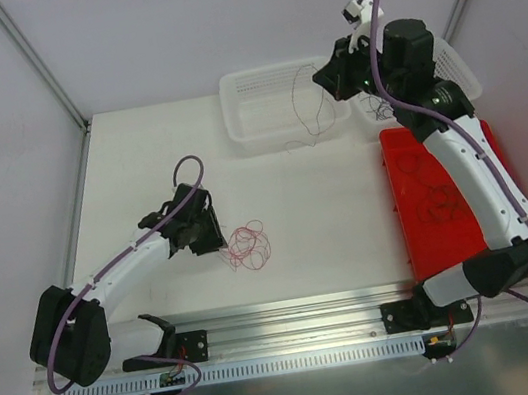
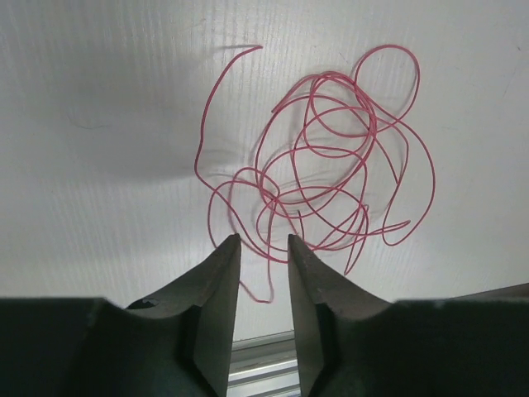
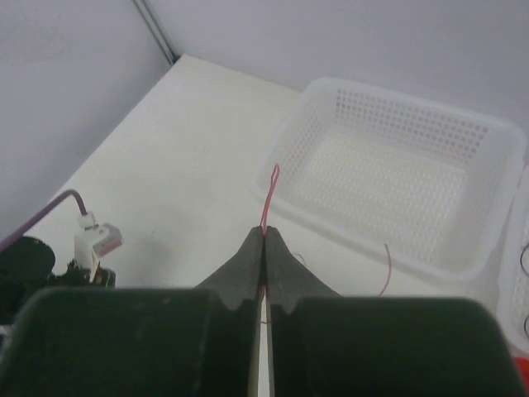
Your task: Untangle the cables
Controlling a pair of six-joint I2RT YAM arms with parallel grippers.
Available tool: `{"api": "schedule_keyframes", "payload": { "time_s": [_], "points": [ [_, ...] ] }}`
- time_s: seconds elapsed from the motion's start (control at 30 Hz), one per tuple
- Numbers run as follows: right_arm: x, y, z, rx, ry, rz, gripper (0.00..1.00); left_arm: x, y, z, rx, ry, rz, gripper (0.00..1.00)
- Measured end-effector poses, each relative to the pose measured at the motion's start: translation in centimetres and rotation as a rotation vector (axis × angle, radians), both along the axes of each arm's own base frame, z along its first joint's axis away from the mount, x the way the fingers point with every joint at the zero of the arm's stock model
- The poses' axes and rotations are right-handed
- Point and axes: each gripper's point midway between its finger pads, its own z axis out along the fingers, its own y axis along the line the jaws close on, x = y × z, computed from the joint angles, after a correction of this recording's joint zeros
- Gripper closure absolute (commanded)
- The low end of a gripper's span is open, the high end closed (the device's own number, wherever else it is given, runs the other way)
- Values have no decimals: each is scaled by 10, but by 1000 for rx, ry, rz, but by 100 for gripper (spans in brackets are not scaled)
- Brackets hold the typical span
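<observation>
A tangle of thin red cable lies on the white table, filling the left wrist view. My left gripper is low at its left edge, open, with a strand of the tangle lying between the fingertips on the table. My right gripper is raised over the white basket. It is shut on one thin red cable, which hangs down in front of the basket. A loose end shows in the right wrist view.
A red tray at the right holds more looped cables. A second white basket behind the right arm holds dark cables. A metal rail runs along the near table edge.
</observation>
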Motion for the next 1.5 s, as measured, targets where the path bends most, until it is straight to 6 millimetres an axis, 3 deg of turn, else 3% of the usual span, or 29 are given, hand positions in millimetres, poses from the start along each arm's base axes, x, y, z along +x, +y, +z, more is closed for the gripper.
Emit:
{"api": "schedule_keyframes", "payload": {
  "time_s": [0.27,0.37,0.47,0.53,0.63,0.67,0.73,0.77,0.9,1.0,1.1,1.17,1.3,1.43,1.5],
  "points": [
    [67,26,51,59,-158,4,99,-12,0,-8,-12,21,-9,36],
    [92,32,59,73,-203,-10,99,-20,2,-12,-13,34,-9,28],
    [121,36,52,76,-224,-35,99,-23,3,-13,-17,33,-5,22],
    [143,38,37,69,-215,-56,97,-24,4,-14,-20,31,-4,21],
    [174,37,0,46,-165,-94,82,-27,6,-16,-20,32,-3,20],
    [184,36,-16,34,-140,-110,68,-29,7,-17,-19,35,-2,20],
    [201,32,-49,8,-88,-145,52,-31,8,-19,-18,42,3,20],
    [208,30,-66,-6,-58,-162,41,-32,8,-20,-17,45,5,20],
    [218,18,-122,-70,65,-212,28,-32,8,-21,-19,49,12,20],
    [208,10,-149,-98,144,-228,26,-32,8,-21,-20,49,14,21],
    [177,5,-172,-113,241,-225,25,-32,8,-21,-20,49,14,21],
    [146,2,-184,-120,318,-215,25,-32,8,-21,-20,49,16,22],
    [79,10,-187,-92,408,-170,25,-31,8,-20,-22,46,19,23],
    [11,38,-199,-66,485,-78,27,-30,8,-18,-25,34,23,25],
    [-24,57,-216,-65,546,-20,28,-29,8,-18,-24,32,26,28]
  ]
}}
